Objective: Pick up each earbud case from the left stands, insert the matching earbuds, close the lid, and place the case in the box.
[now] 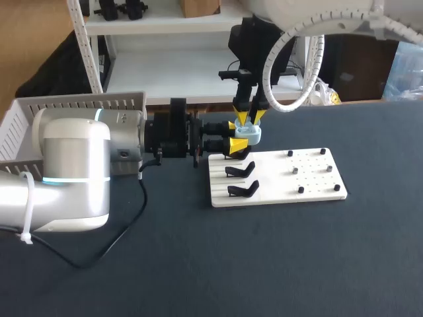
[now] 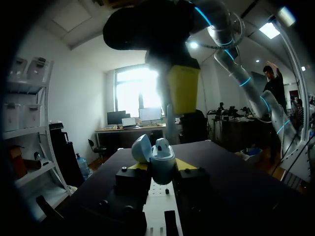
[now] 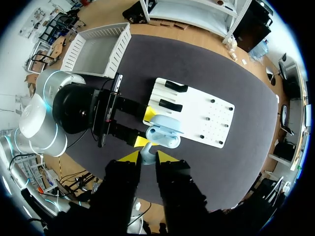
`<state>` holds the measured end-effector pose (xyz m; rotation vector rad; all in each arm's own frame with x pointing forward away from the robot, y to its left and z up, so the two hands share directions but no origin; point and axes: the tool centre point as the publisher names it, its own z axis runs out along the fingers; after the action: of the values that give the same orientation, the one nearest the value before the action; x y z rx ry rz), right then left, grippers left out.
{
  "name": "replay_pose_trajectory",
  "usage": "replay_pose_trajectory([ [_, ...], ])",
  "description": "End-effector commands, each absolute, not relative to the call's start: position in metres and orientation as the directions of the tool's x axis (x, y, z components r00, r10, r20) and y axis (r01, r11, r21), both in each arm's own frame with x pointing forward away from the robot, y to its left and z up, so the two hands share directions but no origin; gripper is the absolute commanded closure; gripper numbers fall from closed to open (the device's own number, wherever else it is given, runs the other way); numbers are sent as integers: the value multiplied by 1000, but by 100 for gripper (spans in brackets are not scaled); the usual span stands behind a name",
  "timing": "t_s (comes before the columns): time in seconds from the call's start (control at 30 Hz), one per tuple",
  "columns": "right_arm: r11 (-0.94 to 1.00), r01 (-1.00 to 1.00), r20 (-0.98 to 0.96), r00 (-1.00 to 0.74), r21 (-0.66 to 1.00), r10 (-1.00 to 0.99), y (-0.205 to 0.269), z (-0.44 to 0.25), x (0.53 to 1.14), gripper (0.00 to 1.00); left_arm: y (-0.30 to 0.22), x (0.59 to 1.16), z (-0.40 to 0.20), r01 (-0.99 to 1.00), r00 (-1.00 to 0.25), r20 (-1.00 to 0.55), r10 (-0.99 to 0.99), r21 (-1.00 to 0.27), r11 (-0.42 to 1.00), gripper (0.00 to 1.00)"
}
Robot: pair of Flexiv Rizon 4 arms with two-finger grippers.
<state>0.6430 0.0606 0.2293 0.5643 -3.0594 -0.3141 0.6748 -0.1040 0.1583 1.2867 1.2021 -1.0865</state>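
Case [image 1: 252, 135], lid open, clamped in left end effector [image 1: 239, 135] above white board [image 1: 317, 181]. Right end effector [image 1: 248, 119] directly over it, pinched on earbud [image 3: 146, 157].

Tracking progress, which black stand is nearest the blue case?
The rearmost stand, right beside the case; the other two sit farther forward on the board.

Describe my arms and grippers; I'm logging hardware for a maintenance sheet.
Left arm: rounded silver-white casing, glowing cyan ring, white zip tie, black cable, black wrist block. Right arm: white shell, looped white corrugated hose, black wrist. The left gripper and right gripper have black fingers with yellow tips.
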Motion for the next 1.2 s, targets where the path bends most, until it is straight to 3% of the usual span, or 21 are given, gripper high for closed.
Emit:
replay_pose_trajectory([
  [0.03, 915, -351, -12, -934, 199, -356, 63, 230, 648, 100, -104, 674, 157, 995, 96, -993, 70, 98, 26, 100],
  [1.2, 918, -344, 13, -935, 199, -354, 65, 216, 659, 100, -104, 674, 157, 995, 96, -993, 70, 98, 26, 100],
])
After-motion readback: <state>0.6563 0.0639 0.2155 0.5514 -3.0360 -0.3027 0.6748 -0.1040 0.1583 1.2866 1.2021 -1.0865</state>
